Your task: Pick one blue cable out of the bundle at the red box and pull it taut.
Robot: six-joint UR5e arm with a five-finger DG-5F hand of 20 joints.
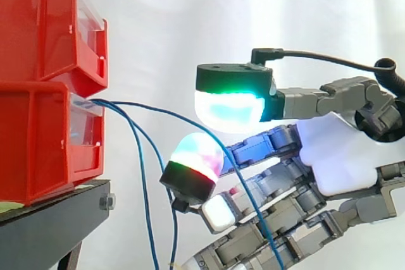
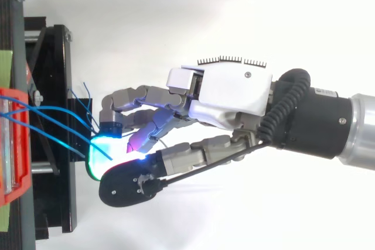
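Several thin blue cables (image 1: 142, 175) come out of the front of the lower red box (image 1: 38, 143) and hang down. One blue cable (image 1: 183, 120) arcs out to the right and runs down across the hand's fingers. My hand (image 1: 342, 156) reaches in from the right, just short of the box. Its thumb pad (image 1: 228, 105) glows green-white above and a finger pad (image 1: 197, 156) glows below. The arcing cable passes through the gap between them, and neither pad presses on it. From above, the hand (image 2: 234, 92) has its fingertips among the cables (image 2: 53, 124).
A second red box (image 1: 38, 23) is stacked on the lower one. Both rest on a black stand (image 1: 50, 226), whose frame (image 2: 58, 74) lies just left of the fingertips. A white curtain hangs behind.
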